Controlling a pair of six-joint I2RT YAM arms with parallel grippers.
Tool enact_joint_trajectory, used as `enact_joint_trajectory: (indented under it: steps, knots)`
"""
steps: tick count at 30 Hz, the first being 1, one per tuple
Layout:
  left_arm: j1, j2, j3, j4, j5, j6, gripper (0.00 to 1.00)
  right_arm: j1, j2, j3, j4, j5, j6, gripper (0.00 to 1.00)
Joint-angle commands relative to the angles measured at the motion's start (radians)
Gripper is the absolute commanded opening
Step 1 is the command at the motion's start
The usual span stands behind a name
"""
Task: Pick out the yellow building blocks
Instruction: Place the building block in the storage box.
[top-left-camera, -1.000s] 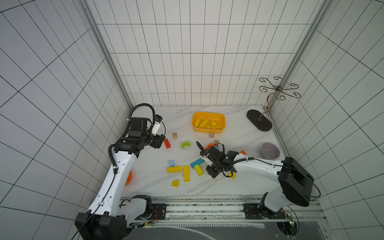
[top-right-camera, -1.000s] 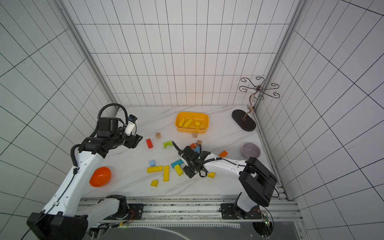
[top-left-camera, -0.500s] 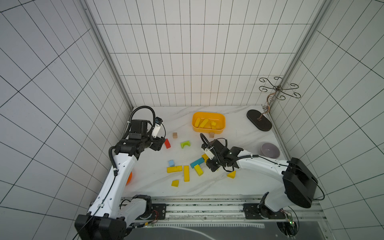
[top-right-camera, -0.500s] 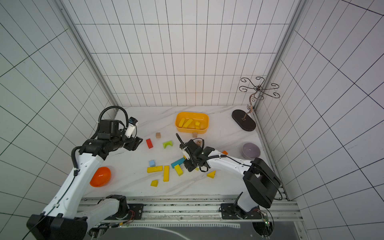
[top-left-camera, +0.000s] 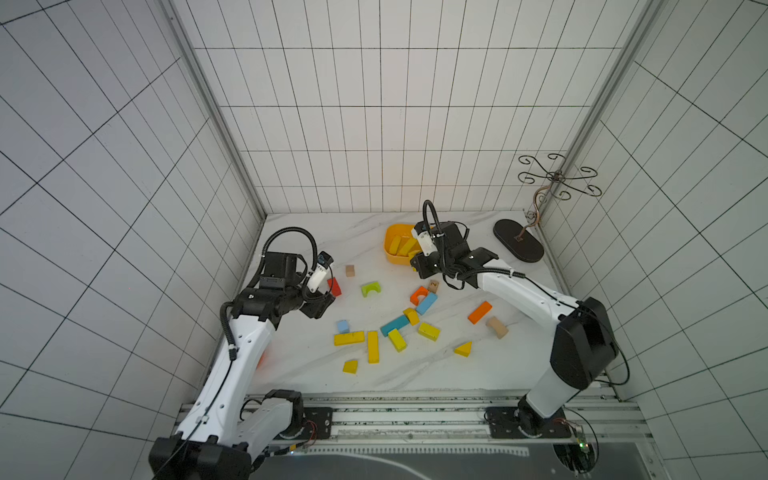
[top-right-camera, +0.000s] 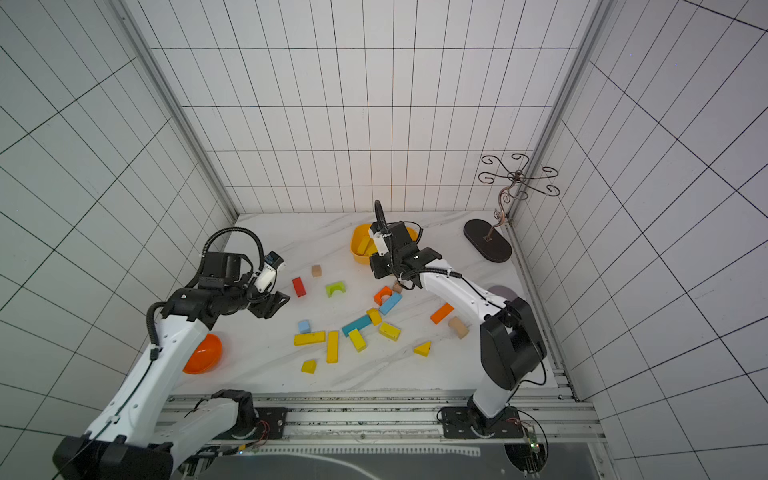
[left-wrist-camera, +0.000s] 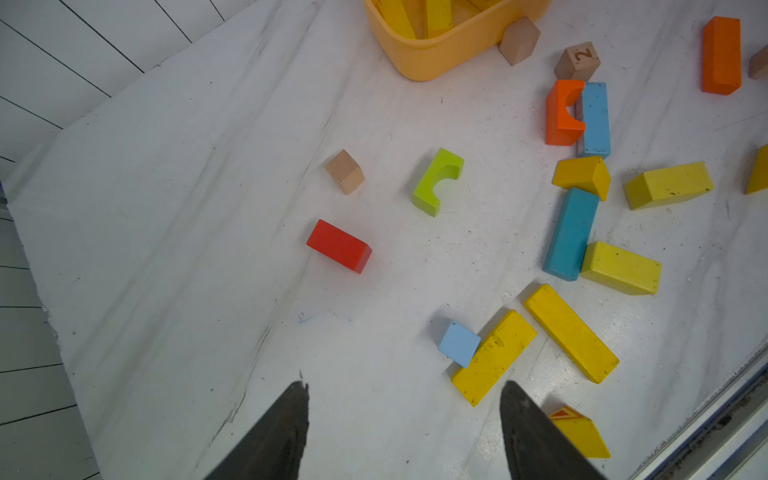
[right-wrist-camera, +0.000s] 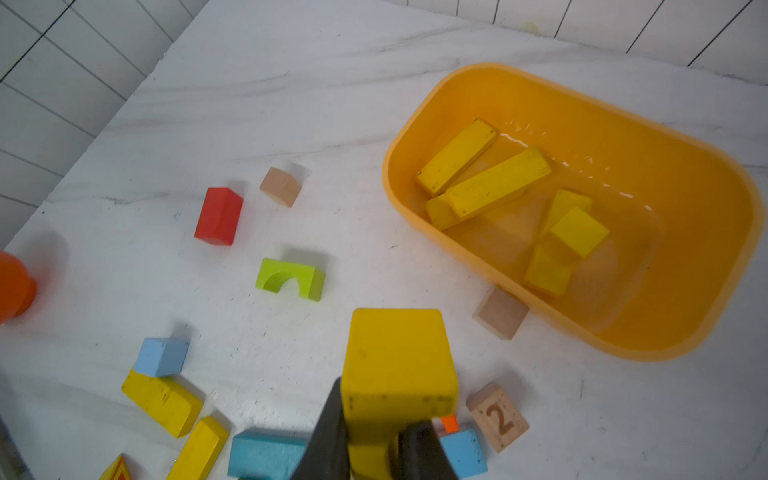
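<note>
Your right gripper (right-wrist-camera: 374, 432) pinches a yellow block (right-wrist-camera: 397, 353), the tub (right-wrist-camera: 648, 353) just ahead holding perhaps five more. Your left gripper (left-wrist-camera: 405, 386) gapes empty; two yellow bars (left-wrist-camera: 494, 357) lie just past its tips.

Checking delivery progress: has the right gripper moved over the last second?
Yes. The right gripper, shut on a yellow block, moved toward the yellow tub.

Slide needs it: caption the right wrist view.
Right gripper holds a solid-yellow wooden block near the yellow-orange plastic tub of yellow blocks.

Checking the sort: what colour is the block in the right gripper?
Yellow; the block shows best in the right wrist view.
</note>
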Motion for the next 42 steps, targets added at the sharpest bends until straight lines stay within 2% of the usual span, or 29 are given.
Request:
enact_joint_trajectory:
  steps: [1, 11, 21, 26, 33, 38, 42]
  knots:
    - [0.003, -0.034, -0.022, -0.093, 0.072, 0.125, 0.72, -0.069, 0.072, 0.162, 0.0, -0.026, -0.043, 0.18]
    - [0.001, -0.022, -0.03, -0.303, 0.099, 0.319, 0.72, -0.176, 0.349, 0.375, 0.056, -0.097, -0.096, 0.18]
    - [-0.026, -0.057, -0.074, -0.387, 0.129, 0.448, 0.72, -0.21, 0.514, 0.505, 0.023, -0.12, -0.118, 0.23]
    - [-0.153, -0.048, -0.109, -0.357, 0.099, 0.398, 0.72, -0.21, 0.517, 0.496, 0.019, -0.125, -0.124, 0.34]
    - [-0.389, -0.033, -0.158, -0.257, -0.075, 0.288, 0.72, -0.21, 0.455, 0.461, 0.02, -0.096, -0.118, 0.45]
    - [-0.428, 0.019, -0.137, -0.242, -0.077, 0.299, 0.72, -0.216, 0.371, 0.427, 0.019, -0.039, -0.112, 0.48]
    - [-0.459, 0.067, -0.134, -0.223, -0.079, 0.323, 0.73, -0.222, 0.247, 0.325, 0.019, -0.007, -0.089, 0.49]
